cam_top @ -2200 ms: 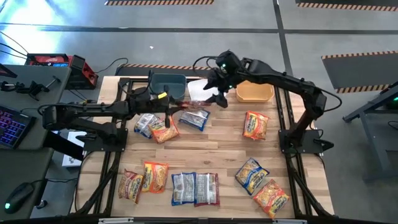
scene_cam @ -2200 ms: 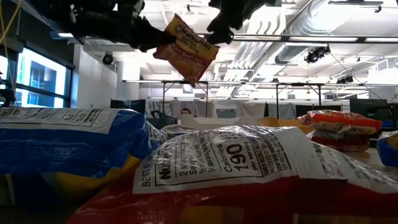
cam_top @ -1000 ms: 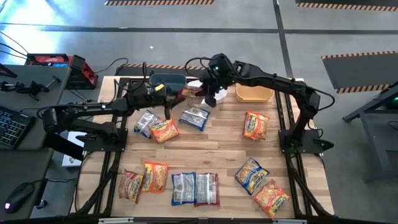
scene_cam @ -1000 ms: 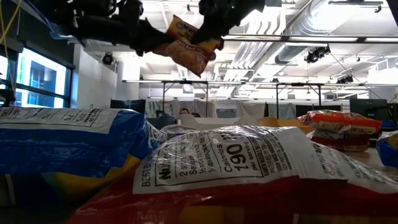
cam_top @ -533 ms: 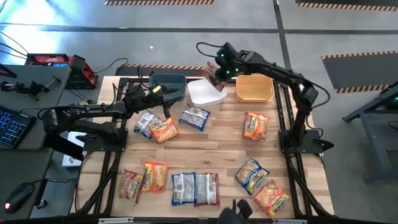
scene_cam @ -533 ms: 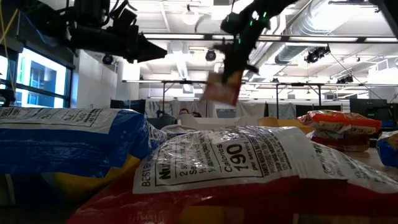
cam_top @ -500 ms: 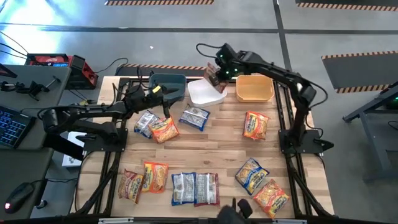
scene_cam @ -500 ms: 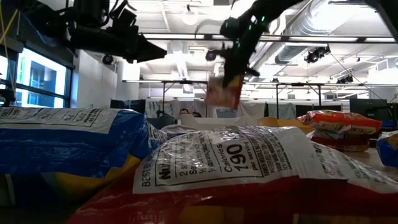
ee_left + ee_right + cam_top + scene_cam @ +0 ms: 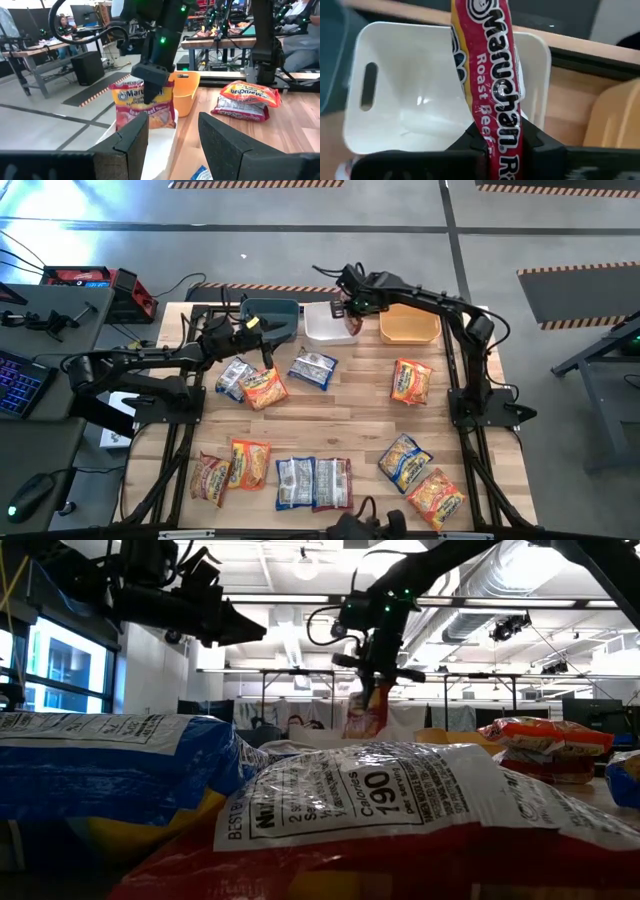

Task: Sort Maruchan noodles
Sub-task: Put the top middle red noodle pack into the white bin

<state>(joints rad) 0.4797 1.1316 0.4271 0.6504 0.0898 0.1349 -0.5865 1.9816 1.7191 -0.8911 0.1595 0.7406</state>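
White bin: the white rectangular plastic bin stands at the table's far edge, between the dark-blue bin and the orange bin; nothing lies on its floor in the right wrist view.
Held packet: a maroon-and-white crinkly "Roast Beef" Maruchan packet hangs upright over the white bin, its lower end inside the rim.
Right gripper: the right gripper is above the white bin, fingers pinching the held packet's top edge.
Left gripper: the left gripper hovers near the dark-blue bin, over the table, fingers spread with nothing between them.
Orange bin: seen from above, its inside looks bare.
Loose packets: blue-and-white packets and an orange-red one lie just below the left gripper; another orange-red packet lies below the orange bin.
Near edge: a row of packets lies along the table's near side; two more lie at the near right.
Table: slatted wooden top.
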